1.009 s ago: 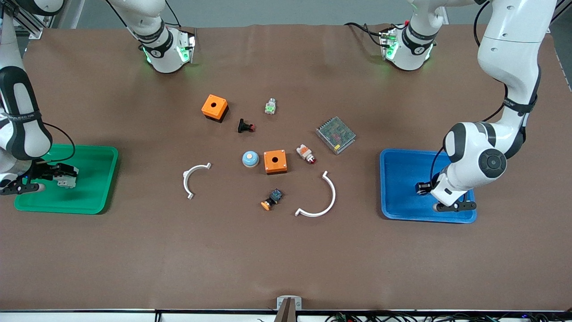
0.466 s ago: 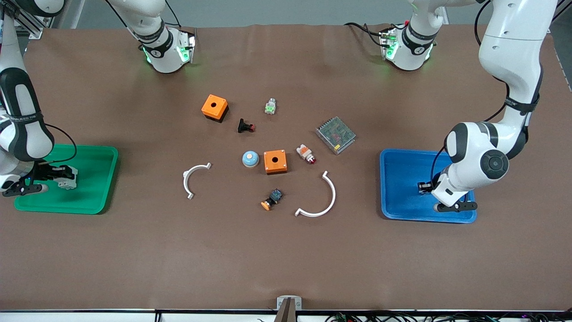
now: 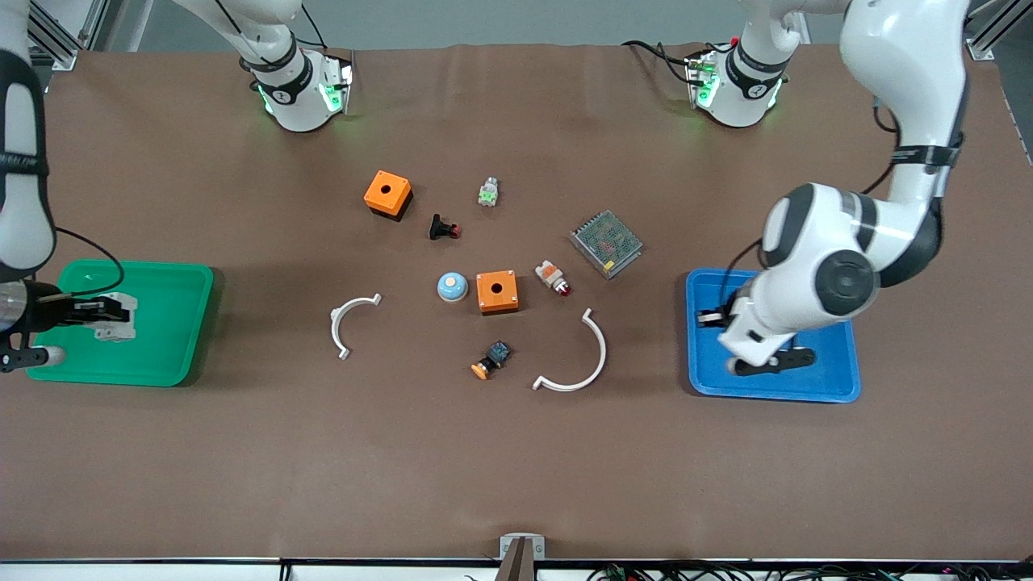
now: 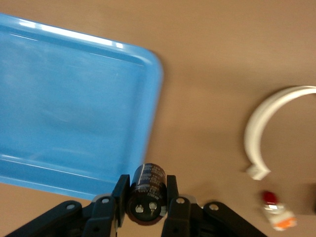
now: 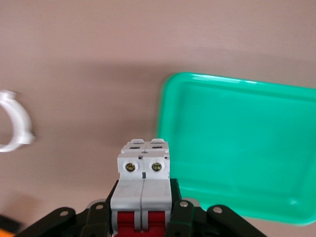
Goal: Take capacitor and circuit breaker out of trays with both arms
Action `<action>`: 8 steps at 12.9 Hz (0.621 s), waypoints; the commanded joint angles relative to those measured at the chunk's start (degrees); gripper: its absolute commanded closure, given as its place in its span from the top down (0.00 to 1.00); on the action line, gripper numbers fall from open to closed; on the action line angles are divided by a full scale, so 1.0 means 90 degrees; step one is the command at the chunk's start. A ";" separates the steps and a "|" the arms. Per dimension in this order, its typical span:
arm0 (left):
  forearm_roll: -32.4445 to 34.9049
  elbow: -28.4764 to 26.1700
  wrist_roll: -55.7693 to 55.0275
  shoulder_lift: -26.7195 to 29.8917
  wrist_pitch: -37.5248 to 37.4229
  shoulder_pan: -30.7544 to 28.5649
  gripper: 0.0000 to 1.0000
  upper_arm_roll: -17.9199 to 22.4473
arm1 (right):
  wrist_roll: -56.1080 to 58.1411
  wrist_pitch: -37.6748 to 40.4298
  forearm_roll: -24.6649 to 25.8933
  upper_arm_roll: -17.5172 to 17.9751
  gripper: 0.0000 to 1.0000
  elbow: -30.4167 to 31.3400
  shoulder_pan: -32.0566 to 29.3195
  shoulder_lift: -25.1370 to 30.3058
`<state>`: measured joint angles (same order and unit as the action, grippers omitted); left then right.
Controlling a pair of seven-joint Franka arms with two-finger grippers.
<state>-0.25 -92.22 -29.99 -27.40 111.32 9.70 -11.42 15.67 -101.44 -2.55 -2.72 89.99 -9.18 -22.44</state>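
Both parts are gripped, so I think each arm should now carry its part level past the tray rim and set it on bare table, away from the loose parts in the middle of the front view. The left gripper (image 4: 143,207) is clenched on the capacitor (image 4: 146,186), over the blue tray (image 3: 775,387) at the right of that view. The right gripper (image 5: 143,210) clamps the circuit breaker (image 5: 143,185) over the green tray (image 3: 161,363) at the left.

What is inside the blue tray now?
The blue tray looks bare in the left wrist view; in the front view the left arm covers part of it. The capacitor is held over its rim.
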 commanded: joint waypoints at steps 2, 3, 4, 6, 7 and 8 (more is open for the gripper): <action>-0.0021 0.1503 -0.1585 -0.1308 -0.0201 0.0903 0.21 0.0029 | -0.1689 -0.0318 -0.0514 -0.0050 0.02 0.0556 0.1241 0.0149; -0.0002 0.1884 -0.2025 -0.1591 -0.0210 0.1282 0.22 0.0106 | -0.2186 -0.0620 -0.0604 -0.0050 0.02 0.0732 0.1554 0.0159; -0.0001 0.2197 -0.2300 -0.1865 -0.0211 0.1489 0.22 0.0165 | -0.2771 -0.0932 -0.0605 -0.0059 0.02 0.0859 0.1983 0.0149; -0.0011 0.2580 -0.2779 -0.2344 -0.0104 0.1899 0.22 0.0340 | -0.3681 -0.1509 -0.0596 -0.0060 0.02 0.1036 0.2600 0.0091; -0.0011 0.2649 -0.2965 -0.2472 0.0052 0.2008 0.22 0.0409 | -0.3936 -0.1753 -0.0596 -0.0060 0.02 0.1075 0.2873 0.0023; -0.0011 0.2659 -0.3044 -0.2599 0.0217 0.2086 0.22 0.0506 | -0.4296 -0.2036 -0.0586 -0.0069 0.02 0.1104 0.3156 -0.0123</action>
<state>-0.25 -72.22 -55.40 -47.37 112.33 27.04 -8.75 -18.32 -116.52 -6.90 -2.44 98.98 15.61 -22.97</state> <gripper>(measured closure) 0.656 0.604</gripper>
